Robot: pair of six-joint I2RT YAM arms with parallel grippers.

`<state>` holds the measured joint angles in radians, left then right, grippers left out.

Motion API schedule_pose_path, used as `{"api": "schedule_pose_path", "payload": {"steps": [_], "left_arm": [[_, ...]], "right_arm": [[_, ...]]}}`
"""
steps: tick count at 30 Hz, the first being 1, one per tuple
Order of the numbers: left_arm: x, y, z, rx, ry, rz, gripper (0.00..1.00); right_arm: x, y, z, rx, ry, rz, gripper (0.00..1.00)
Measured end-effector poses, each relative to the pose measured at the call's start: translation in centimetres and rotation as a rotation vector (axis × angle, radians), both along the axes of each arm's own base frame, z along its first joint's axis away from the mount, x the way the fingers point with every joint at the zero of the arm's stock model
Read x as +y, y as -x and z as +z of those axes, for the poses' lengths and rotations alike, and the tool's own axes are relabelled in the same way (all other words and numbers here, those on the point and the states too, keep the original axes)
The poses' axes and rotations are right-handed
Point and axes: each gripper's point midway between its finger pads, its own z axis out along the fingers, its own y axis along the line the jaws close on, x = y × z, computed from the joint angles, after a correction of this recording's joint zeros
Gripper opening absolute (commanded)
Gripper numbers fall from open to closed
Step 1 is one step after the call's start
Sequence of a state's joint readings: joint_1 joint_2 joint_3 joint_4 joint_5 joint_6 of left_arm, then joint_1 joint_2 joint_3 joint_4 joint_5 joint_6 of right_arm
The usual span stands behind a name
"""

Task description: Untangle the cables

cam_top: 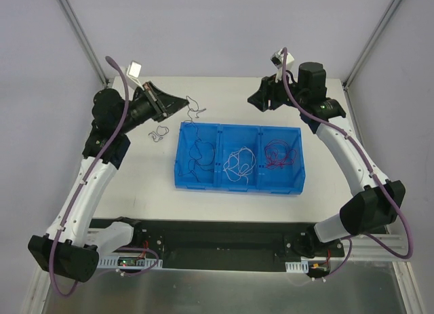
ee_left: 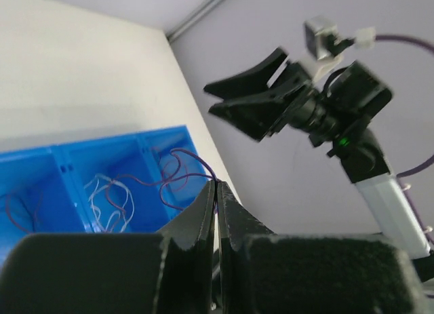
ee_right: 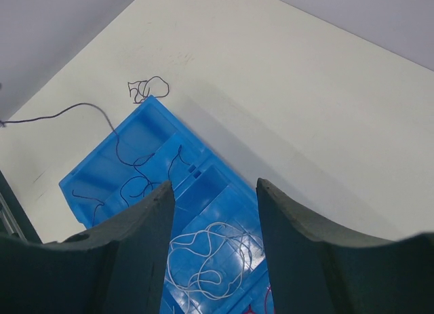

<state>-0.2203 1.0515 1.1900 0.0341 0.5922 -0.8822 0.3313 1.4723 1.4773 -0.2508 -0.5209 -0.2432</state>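
Note:
My left gripper is shut on the end of a dark purple cable, behind the blue bin's back left corner. That cable runs from the shut fingertips down into the bin's left compartment, where it lies in loops. A white cable lies in the middle compartment and a red cable in the right one. A small dark cable clump lies on the table left of the bin. My right gripper is open and empty, held above the table behind the bin.
The right wrist view shows the bin, the white cable, the dark cable and the small clump below the open right gripper. The enclosure's walls and frame posts stand close behind both arms.

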Motion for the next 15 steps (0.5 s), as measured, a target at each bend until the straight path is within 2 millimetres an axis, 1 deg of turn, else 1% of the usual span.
{"api": "schedule_pose_path", "payload": {"steps": [3,11,13,15], "left_arm": [[-0.9,0.0,-3.4,0.070,-0.016,-0.026,0.00],[-3.6,1.4,-12.8,0.247,-0.097,-0.085,0.00],[-4.1,1.1,-14.6,0.280,-0.125,-0.095,0.00],[-4.1,0.2,-16.4,0.311,-0.158,-0.081,0.00]], "right_arm": [[0.0,0.0,0.0,0.001,0.000,0.000,0.54],[0.0,-0.1,-0.2,0.005,0.001,0.000,0.54],[0.1,-0.1,-0.3,0.006,0.002,0.000,0.54],[0.1,-0.2,-0.3,0.006,0.002,0.000,0.54]]}}
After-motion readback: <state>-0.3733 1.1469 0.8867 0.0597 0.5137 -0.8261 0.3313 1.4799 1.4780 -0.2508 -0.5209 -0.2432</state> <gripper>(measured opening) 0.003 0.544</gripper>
